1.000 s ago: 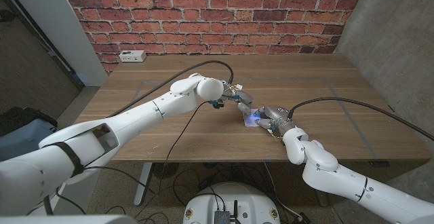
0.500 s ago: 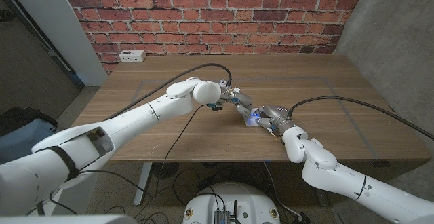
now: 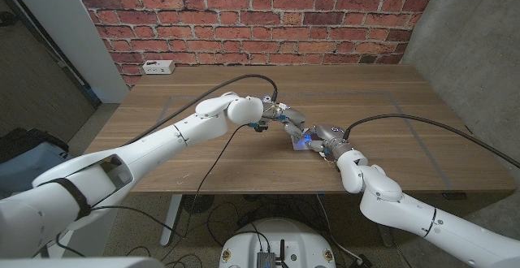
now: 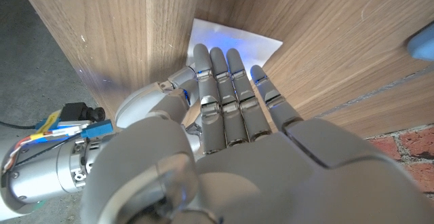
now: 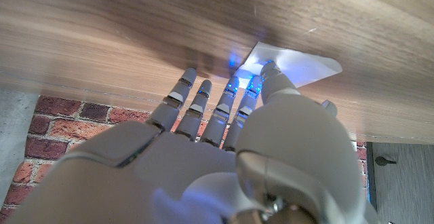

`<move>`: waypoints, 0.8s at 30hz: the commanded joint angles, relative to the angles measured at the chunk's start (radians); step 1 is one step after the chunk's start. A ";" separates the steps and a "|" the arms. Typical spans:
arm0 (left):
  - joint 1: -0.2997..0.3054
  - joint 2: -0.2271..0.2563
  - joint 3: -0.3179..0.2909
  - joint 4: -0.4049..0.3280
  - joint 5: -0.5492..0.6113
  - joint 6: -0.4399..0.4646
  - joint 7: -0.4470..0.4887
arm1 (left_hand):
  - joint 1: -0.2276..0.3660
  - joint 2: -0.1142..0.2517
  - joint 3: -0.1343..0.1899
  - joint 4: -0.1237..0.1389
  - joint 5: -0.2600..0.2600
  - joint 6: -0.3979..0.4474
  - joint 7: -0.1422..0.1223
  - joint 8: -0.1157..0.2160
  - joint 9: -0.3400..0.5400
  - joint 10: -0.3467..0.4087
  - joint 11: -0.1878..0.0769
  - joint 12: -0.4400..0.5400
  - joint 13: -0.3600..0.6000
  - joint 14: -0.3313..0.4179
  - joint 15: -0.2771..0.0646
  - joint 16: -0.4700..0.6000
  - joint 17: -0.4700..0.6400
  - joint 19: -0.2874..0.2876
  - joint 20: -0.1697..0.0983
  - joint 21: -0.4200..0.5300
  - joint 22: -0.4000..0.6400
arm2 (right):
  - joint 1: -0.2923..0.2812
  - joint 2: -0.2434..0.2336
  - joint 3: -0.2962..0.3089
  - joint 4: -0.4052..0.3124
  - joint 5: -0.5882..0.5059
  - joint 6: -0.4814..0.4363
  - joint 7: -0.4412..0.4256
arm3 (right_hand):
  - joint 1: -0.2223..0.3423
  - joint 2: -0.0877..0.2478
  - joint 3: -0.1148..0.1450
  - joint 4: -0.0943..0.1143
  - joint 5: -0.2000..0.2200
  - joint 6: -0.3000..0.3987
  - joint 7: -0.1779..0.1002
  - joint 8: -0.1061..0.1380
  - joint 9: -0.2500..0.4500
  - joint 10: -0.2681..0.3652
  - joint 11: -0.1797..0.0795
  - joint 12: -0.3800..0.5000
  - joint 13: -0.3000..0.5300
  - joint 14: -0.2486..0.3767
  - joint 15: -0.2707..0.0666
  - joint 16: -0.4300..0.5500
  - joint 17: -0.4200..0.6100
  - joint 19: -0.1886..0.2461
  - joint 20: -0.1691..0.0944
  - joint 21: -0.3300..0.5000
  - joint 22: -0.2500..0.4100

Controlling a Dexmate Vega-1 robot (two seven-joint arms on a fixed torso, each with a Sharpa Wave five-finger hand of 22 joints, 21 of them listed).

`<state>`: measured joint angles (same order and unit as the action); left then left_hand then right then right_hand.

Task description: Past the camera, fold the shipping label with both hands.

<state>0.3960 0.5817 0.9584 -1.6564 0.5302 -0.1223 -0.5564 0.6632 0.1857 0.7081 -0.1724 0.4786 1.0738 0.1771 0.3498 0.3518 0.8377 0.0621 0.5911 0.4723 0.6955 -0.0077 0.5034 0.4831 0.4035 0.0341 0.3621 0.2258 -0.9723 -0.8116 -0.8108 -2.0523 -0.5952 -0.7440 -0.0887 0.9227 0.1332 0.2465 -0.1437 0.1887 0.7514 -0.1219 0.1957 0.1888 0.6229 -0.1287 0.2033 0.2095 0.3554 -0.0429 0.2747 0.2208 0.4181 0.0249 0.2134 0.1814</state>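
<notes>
A: What are the hands doing?

B: The left hand (image 3: 283, 119) reaches over the label (image 3: 301, 140) with its fingers (image 4: 224, 81) straight and together, tips on or just over the white sheet. In its wrist view nothing is pinched that I can see, though whether it presses the paper I cannot tell. The right hand (image 3: 325, 142) comes in from the other side, fingers (image 5: 224, 108) extended, tips at the label's edge, thumb on the sheet. I cannot tell if it has a real grip.

A: And the label?

B: Flat on the table (image 3: 203, 138) near its middle, between the two hands. It looks unfolded, one corner poking out past the fingertips.

A: So which step?

B: Getting purchase, I would judge; no crease shows yet. Next, one hand should pin its side while the other lifts an edge and carries it over. The thin sheet may slide instead of lifting.
</notes>
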 commanded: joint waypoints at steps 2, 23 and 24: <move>-0.030 -0.027 0.026 0.031 0.017 0.003 -0.058 | 0.015 -0.015 0.010 0.000 0.010 0.022 0.002 0.018 0.022 0.010 -0.004 0.018 0.027 0.026 -0.013 0.004 -0.006 0.032 -0.004 0.022 0.009 | -0.001 0.002 0.004 0.001 0.011 -0.002 -0.006 | 0.004 0.002 -0.002 -0.001 0.000 -0.005 -0.001 0.000 0.003 -0.001 0.006 0.000 0.001 0.012 -0.124 0.009 0.003 0.003 0.001 0.001 0.002; -0.059 -0.065 0.097 0.043 0.087 0.092 -0.160 | -0.026 -0.019 0.070 0.021 0.041 -0.034 0.004 -0.005 0.068 -0.069 -0.008 -0.002 0.070 -0.046 -0.024 -0.086 -0.072 -0.014 -0.020 0.023 -0.001 | -0.022 -0.014 0.017 -0.004 0.031 0.023 -0.034 | 0.004 0.004 -0.005 0.000 0.000 -0.006 -0.001 0.001 0.003 -0.004 0.002 -0.001 0.000 0.012 -0.124 0.010 0.003 0.003 0.001 0.001 0.002; -0.060 -0.066 0.098 0.043 0.085 0.096 -0.167 | -0.027 -0.019 0.071 0.022 0.042 -0.035 0.004 -0.005 0.069 -0.068 -0.008 -0.002 0.070 -0.047 -0.024 -0.088 -0.073 -0.015 -0.020 0.023 -0.002 | -0.022 -0.014 0.017 -0.004 0.032 0.022 -0.034 | 0.004 0.004 -0.005 0.000 0.000 -0.007 -0.001 0.000 0.003 -0.003 0.003 0.000 0.000 0.012 -0.124 0.010 0.003 0.002 0.001 0.001 0.002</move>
<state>0.3456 0.5311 1.0237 -1.6187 0.5850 -0.0749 -0.6701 0.6481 0.1649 0.7714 -0.1539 0.5143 1.0440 0.1802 0.3504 0.4155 0.7740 0.0537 0.5914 0.5395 0.6553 -0.0288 0.4289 0.4265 0.3960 0.0125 0.3880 0.2245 -0.9870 -0.8182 -0.7983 -2.0521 -0.5690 -0.7303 -0.1138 0.9227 0.1332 0.2465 -0.1438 0.1887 0.7496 -0.1237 0.1918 0.1885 0.6230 -0.1287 0.2033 0.2092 0.3591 -0.0466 0.2824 0.2207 0.4180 0.0248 0.2129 0.1796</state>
